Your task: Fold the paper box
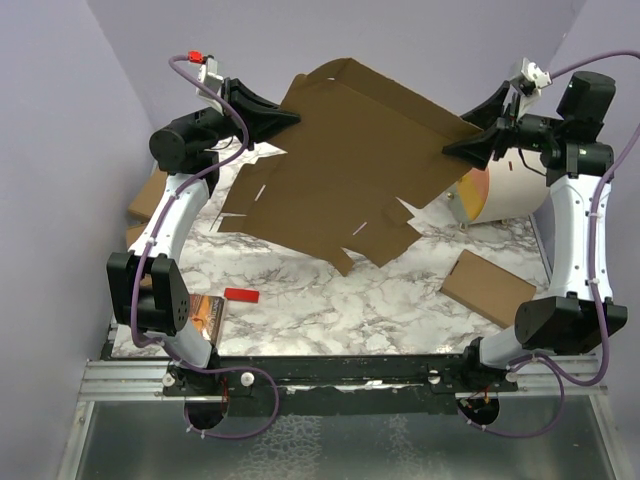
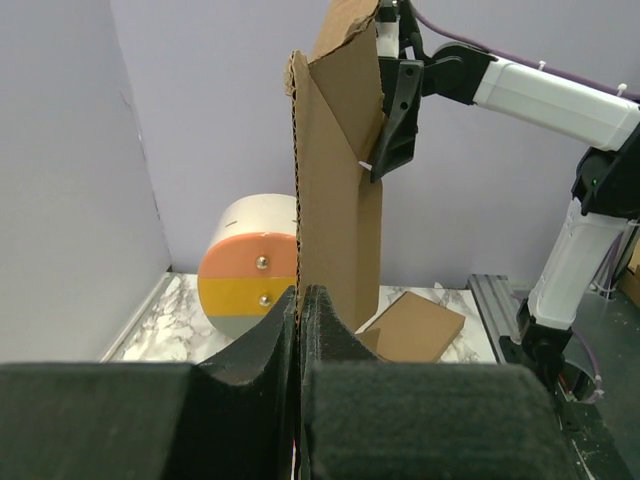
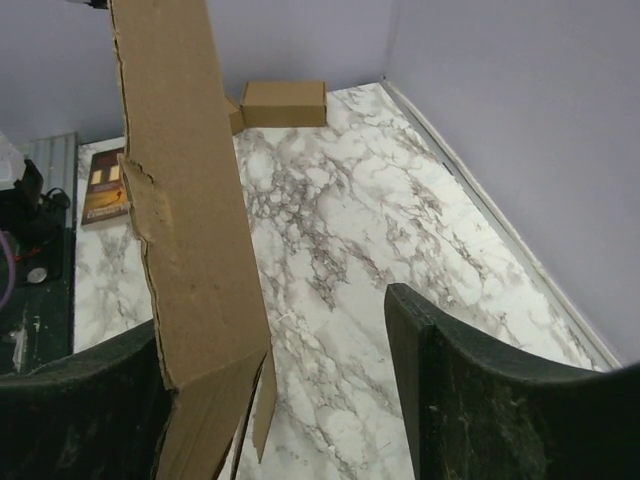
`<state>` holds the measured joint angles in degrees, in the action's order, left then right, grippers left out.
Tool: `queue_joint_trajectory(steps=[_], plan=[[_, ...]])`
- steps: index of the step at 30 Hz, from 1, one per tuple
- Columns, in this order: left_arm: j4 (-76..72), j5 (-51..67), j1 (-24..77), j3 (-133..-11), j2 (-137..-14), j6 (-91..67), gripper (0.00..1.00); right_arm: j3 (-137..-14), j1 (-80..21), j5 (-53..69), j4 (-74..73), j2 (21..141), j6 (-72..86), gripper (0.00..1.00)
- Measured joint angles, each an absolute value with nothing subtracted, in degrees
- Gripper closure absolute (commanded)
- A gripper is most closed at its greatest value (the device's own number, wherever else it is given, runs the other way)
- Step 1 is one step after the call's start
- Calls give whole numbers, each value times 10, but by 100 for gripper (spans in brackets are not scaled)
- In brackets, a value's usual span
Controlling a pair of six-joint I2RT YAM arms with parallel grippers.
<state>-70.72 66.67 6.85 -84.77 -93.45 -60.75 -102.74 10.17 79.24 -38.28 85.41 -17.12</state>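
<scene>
The paper box [image 1: 350, 160], a large unfolded brown cardboard sheet with flaps and slots, hangs tilted above the marble table between both arms. My left gripper [image 1: 295, 117] is shut on its left edge; in the left wrist view the jaws [image 2: 298, 300] pinch the corrugated edge, and the sheet [image 2: 340, 200] rises straight up from them. My right gripper [image 1: 455, 150] is at the sheet's right edge and stands open. In the right wrist view a flap [image 3: 180, 200] rests against the left finger, with a wide gap to the right finger [image 3: 270, 330].
A cream cylinder with an orange end [image 1: 490, 190] lies at the back right. One small cardboard box [image 1: 488, 287] sits front right, and more [image 1: 150, 195] lie by the left wall. A red piece [image 1: 241, 295] and an orange packet [image 1: 205, 315] lie front left.
</scene>
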Motion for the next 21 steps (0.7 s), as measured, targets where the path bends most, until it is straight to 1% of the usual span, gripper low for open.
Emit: queue_joint_trajectory(steps=[4, 9, 12, 21], plan=[[-710, 667, 69, -848, -934, -611, 100, -1009, 102, 821, -369, 854, -163, 47], [-713, 667, 69, -848, -934, -616, 100, -995, 102, 836, -356, 852, -156, 62], [-715, 667, 69, -848, -934, -622, 100, -990, 102, 845, -345, 850, -149, 67], [-720, 667, 69, -848, -934, -633, 100, -970, 101, 859, -308, 837, -121, 76]])
